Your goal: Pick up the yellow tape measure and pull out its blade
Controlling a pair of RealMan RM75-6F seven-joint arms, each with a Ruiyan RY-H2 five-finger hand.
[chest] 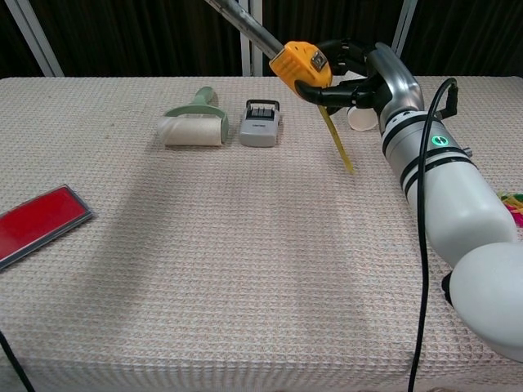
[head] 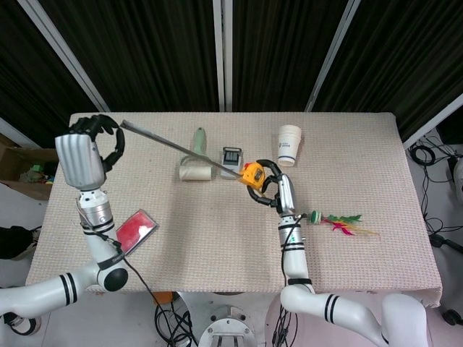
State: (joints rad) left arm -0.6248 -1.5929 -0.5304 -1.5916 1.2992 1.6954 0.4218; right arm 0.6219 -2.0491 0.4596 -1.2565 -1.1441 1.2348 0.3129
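My right hand (head: pixel 269 186) (chest: pixel 351 72) grips the yellow tape measure (head: pixel 252 174) (chest: pixel 301 64) above the middle of the table. Its blade (head: pixel 177 145) (chest: pixel 243 20) runs out long and straight to the upper left. My left hand (head: pixel 88 147) pinches the blade's far end above the table's left edge; the chest view does not show that hand. A yellow strap (chest: pixel 337 141) dangles from the case.
A green lint roller (head: pixel 194 163) (chest: pixel 194 124) and a small grey device (head: pixel 231 159) (chest: pixel 260 124) lie under the blade. A red flat case (head: pixel 132 232) (chest: pixel 38 222) sits at the left, a paper cup (head: pixel 289 144) at the back right, a feathered shuttlecock (head: pixel 334 220) at the right.
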